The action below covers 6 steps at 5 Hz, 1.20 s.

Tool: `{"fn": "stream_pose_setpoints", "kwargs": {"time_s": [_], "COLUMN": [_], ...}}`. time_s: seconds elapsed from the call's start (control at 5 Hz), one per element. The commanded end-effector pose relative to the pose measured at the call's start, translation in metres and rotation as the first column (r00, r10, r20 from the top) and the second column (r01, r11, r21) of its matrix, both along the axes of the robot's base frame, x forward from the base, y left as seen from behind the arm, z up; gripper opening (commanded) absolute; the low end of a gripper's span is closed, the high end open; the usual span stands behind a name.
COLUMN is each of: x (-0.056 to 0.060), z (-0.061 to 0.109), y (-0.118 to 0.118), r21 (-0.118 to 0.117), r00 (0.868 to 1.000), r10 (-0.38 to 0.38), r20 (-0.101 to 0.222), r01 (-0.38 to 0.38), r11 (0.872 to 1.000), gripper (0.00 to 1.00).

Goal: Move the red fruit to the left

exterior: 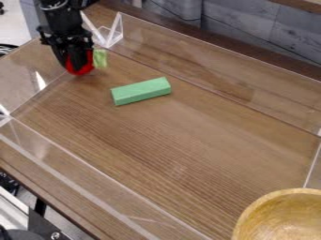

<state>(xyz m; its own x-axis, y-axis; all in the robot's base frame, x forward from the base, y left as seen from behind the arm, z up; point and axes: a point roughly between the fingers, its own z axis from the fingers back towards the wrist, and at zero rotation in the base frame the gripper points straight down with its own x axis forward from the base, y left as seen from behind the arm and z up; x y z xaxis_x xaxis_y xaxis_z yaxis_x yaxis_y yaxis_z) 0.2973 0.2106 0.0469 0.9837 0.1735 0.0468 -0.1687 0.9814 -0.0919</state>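
Green block (141, 91) on wooden table (189, 150)

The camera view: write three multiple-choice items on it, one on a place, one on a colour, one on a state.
1. Where is the wooden bowl?
A. bottom right corner
B. top left corner
C. centre

2. What colour is the block?
A. blue
B. green
C. yellow

3. What is the tool doing?
A. hanging open over a bare table
B. gripping the block
C. closed on the red fruit

Answers: 1 A, its rim shows at the lower right edge; 2 B, it lies flat and green mid-table; 3 C, the red shows between the dark fingers.
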Motion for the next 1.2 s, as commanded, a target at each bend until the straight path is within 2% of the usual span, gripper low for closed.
{"fn": "stream_pose_setpoints", "kwargs": {"time_s": [0.0, 0.2, 0.4, 0.6, 0.8, 1.0], "x": [0.011, 0.010, 0.011, 0.017, 0.022, 0.029], "z": [0.018, 0.017, 0.016, 0.027, 0.030, 0.026], "y": [0.007, 0.001, -0.005, -0.007, -0.007, 0.002], "r21": [0.039, 0.031, 0.026, 0.021, 0.013, 0.008], "r00": [0.998, 0.996, 0.985, 0.990, 0.994, 0.996], "r10": [0.012, -0.072, -0.159, -0.118, -0.076, -0.060], "r20": [0.056, 0.054, 0.062, 0.075, 0.074, 0.065], "r01": [-0.015, 0.070, 0.158, 0.117, 0.076, 0.059], "r11": [0.999, 0.997, 0.987, 0.993, 0.997, 0.998], "gripper": [1.00, 1.00, 0.00, 0.00, 1.00, 0.00]}}
